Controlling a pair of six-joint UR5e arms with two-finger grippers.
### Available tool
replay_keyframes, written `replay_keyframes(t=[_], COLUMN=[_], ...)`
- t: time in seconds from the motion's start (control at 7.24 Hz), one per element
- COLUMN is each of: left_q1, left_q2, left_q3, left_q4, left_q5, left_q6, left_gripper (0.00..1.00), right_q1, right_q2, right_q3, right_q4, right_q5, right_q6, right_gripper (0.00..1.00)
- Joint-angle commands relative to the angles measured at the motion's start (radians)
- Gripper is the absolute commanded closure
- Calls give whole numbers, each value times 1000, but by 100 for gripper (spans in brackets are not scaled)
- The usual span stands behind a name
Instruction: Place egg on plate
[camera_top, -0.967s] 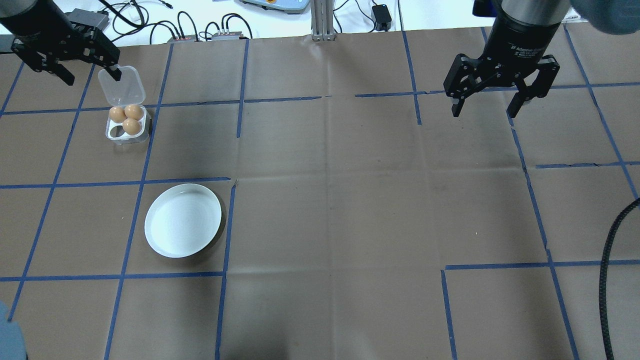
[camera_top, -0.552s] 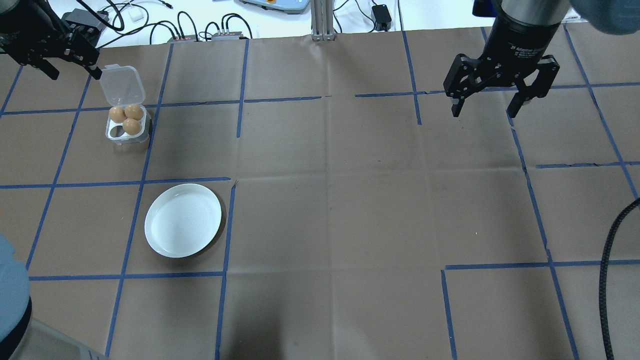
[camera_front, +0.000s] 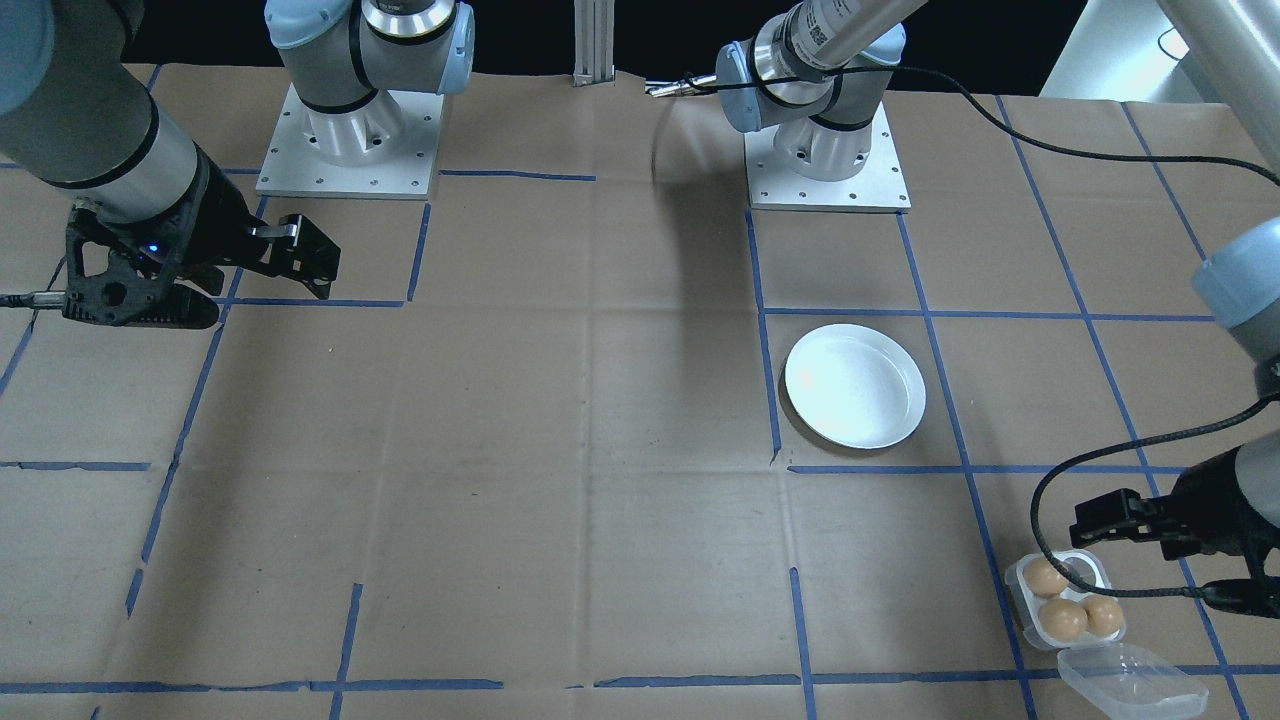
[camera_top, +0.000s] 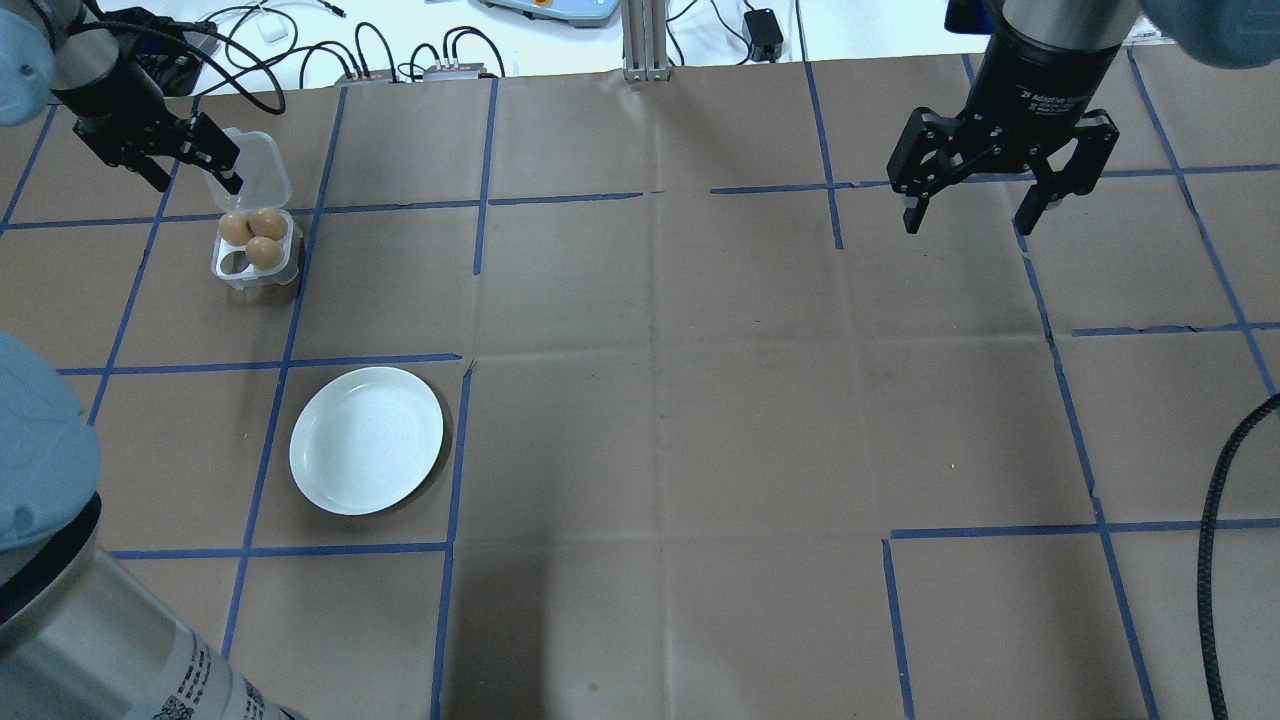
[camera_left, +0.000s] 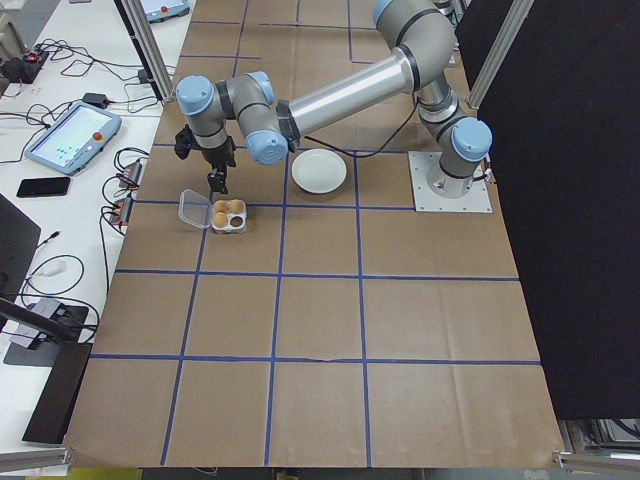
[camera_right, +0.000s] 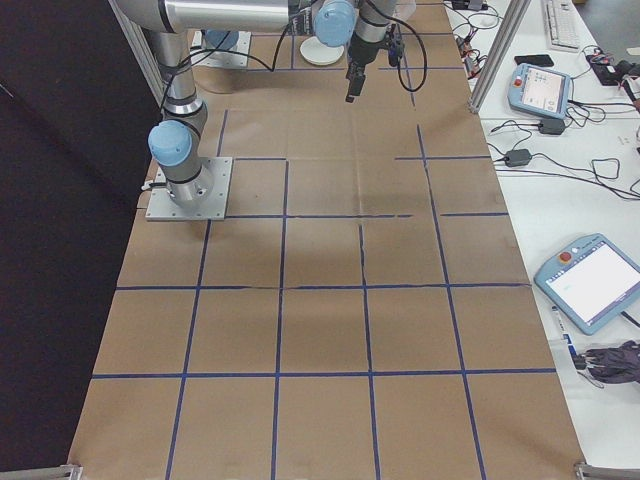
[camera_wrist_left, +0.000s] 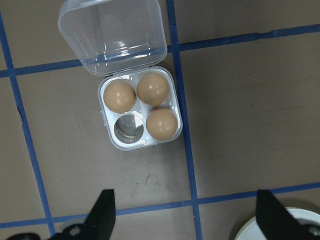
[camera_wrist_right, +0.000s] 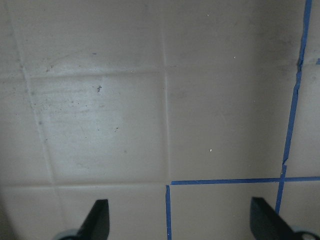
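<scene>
Three brown eggs (camera_top: 264, 251) (camera_wrist_left: 153, 88) sit in a small white four-cup tray (camera_top: 228, 268) at the far left; one cup is empty. Its clear lid (camera_wrist_left: 112, 35) lies open behind it. The round white plate (camera_top: 366, 440) (camera_front: 855, 385) lies empty nearer the robot, apart from the tray. My left gripper (camera_top: 195, 175) (camera_wrist_left: 185, 220) hovers open above the tray's near side and holds nothing. My right gripper (camera_top: 970, 215) (camera_wrist_right: 181, 225) hangs open over bare brown paper at the far right.
Blue tape lines grid the brown paper. The left arm's grey and blue elbow (camera_top: 40, 560) fills the near-left corner. A black cable (camera_top: 1215, 520) loops at the right edge. Cables and boxes (camera_top: 400, 60) lie beyond the far edge by a metal post (camera_top: 640, 40).
My left gripper has swung left and back, then come in towards the tray's near side, and its elbow has entered at the near left. The right gripper, eggs and plate have not moved.
</scene>
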Motion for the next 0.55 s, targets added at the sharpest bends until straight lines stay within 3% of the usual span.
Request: replay_keyframes(t=[0.0, 0.28, 0.41], left_q1=[0, -3, -3], left_q2=[-73, -106, -107], left_q3=[-2, -41, -96], left_q4=[44, 79, 167], left_q5=[0, 0, 0], left_q6=[-18, -36, -62], left_gripper=[1, 1, 1], right_q1=[0, 0, 0], right_q2=[0, 0, 0], right_q3=[0, 0, 0], right_q4=[0, 0, 0], right_q5=[0, 1, 1], right_q6=[0, 0, 0], right_gripper=[0, 0, 0])
